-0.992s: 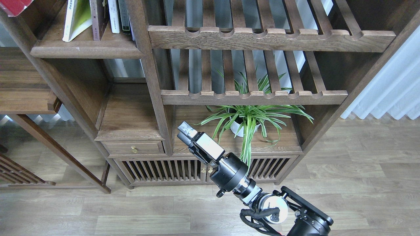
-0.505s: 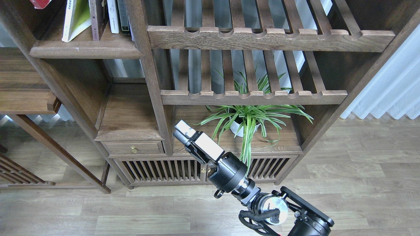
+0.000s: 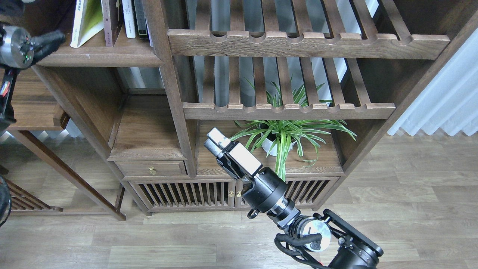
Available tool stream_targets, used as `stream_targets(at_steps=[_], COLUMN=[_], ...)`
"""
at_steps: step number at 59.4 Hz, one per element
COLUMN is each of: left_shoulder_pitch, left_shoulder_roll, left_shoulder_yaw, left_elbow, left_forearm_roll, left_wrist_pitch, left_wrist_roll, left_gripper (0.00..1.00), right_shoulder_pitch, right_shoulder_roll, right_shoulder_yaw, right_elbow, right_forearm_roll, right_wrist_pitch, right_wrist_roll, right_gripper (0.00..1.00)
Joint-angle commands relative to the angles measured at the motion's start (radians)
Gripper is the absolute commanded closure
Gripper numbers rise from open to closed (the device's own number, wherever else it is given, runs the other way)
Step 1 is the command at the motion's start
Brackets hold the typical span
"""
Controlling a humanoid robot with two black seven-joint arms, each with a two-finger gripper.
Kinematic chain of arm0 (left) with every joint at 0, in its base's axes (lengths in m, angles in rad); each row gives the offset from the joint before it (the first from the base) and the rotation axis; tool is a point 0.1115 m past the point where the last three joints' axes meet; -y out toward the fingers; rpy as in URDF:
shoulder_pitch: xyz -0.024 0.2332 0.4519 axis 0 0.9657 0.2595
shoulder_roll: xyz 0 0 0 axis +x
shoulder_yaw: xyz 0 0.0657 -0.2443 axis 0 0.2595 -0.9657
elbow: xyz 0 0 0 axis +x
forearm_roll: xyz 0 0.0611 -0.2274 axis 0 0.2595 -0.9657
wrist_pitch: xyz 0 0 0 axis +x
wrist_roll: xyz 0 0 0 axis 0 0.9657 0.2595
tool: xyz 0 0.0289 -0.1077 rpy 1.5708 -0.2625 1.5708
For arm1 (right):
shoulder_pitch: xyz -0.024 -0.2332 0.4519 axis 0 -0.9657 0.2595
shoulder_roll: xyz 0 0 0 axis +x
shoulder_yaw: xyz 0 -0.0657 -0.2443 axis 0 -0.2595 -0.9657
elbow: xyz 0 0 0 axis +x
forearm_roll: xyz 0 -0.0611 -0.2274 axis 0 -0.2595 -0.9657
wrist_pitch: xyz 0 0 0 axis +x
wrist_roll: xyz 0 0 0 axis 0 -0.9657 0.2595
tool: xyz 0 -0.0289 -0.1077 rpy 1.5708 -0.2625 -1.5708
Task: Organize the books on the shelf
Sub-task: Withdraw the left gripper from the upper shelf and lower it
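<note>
The yellow-green book (image 3: 86, 20) leans on the shelf (image 3: 99, 56), left of the upright post (image 3: 164, 67). It is probably light and floppy; grip its spine. The right claw (image 3: 215, 141) seems open and empty; the left is unseen.

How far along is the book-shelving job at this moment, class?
Done: the yellow-green book leans and the maroon book stands on the shelf, beside slim volumes. In hand: nothing visible; the right gripper hovers empty near the plant, and the left arm is at the shelf's edge, gripper out of view. Left: no red book shows, so its placement cannot be confirmed.
</note>
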State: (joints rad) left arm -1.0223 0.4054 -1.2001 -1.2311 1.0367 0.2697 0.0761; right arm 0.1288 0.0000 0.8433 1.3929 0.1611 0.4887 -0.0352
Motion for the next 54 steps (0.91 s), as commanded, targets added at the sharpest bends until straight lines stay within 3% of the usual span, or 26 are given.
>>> stream_targets(at_steps=[1,26,40,54], left_shoulder_pitch=[-0.002,0.033,0.073,0.132], left_shoulder_roll=[0.032,0.059,0.061,0.061], left_shoulder_yaw=[0.004,0.013,0.010,0.010], left_elbow=[-0.001,-0.011,-0.008,0.005], left_forearm_roll=[-0.001,-0.004,-0.007,-0.010], left_wrist_pitch=[-0.006,-0.052,-0.053,-0.075], left_wrist_roll=[-0.007,-0.012,-0.038,-0.133], left_gripper=[1.00,0.99,0.98,0.98], right_shoulder_pitch=[0.000,0.002,0.002,0.002], right_shoulder_roll=[0.000,-0.003,0.000,0.000], right_shoulder_yaw=[0.000,0.002,0.000,-0.003], right_elbow=[0.000,-0.002,-0.005,-0.008], right_forearm_roll=[0.000,0.003,0.003,0.003], right_wrist_pitch=[0.000,0.000,0.000,0.000], right_wrist_roll=[0.000,0.000,0.000,0.000], right_gripper=[0.15,0.15,0.15,0.15])
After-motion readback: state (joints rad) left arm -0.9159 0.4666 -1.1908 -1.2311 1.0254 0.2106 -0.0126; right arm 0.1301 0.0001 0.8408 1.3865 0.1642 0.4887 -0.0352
